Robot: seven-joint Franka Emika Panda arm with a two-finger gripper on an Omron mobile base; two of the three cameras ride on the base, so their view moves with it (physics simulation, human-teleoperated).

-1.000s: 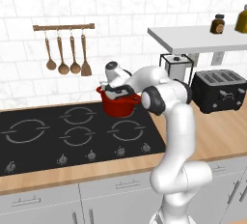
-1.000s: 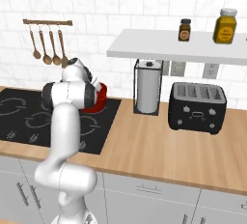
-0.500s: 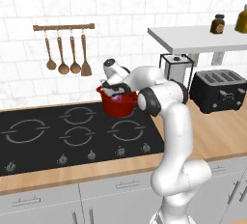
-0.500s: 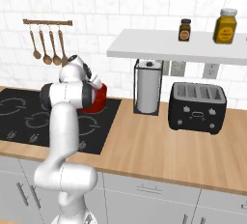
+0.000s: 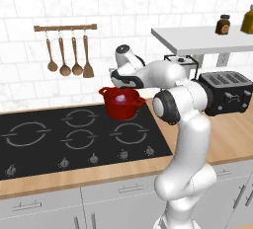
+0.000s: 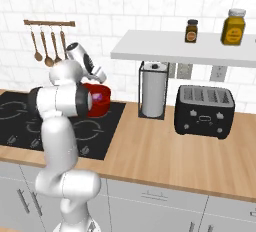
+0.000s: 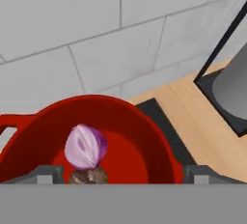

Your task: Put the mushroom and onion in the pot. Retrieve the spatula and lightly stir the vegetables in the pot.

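Here, the round, squat, glossy red pot (image 5: 121, 104) was seen standing on the black glass hob (image 5: 59, 139), at the hob's far right corner, toward two o'clock from its middle in the left base view. The small round purple-magenta onion (image 7: 86, 147) was found inside the pot, resting toward the far wall in the hand view, and a small brown lump (image 7: 88, 175), taken to be the mushroom, was seen touching it just below, at six o'clock from the onion. The onion could also be made out as a pale purple patch in the pot's mouth in the left base view.

The two-finger gripper (image 7: 117, 174) was held just above the pot's near rim, with its two dark fingertips (image 7: 46, 174) spread well apart, one at each side of the pot's opening, and nothing was held between them. The white arm was seen bent over the pot from the right in the left base view.

The long-handled brown wooden spatula (image 5: 87, 56) with its flat, wide blade was left hanging on the wooden wall rail (image 5: 64, 27), at the rail's right end, beside three round-bowled wooden spoons (image 5: 64, 55). The rail lay at about eleven o'clock from the pot, well apart from it. A paper towel roll in a black wire holder (image 6: 153, 90) stood on the wooden counter (image 6: 165, 156) at three o'clock from the pot in the right base view, with a black toaster (image 6: 205, 111) beyond it.
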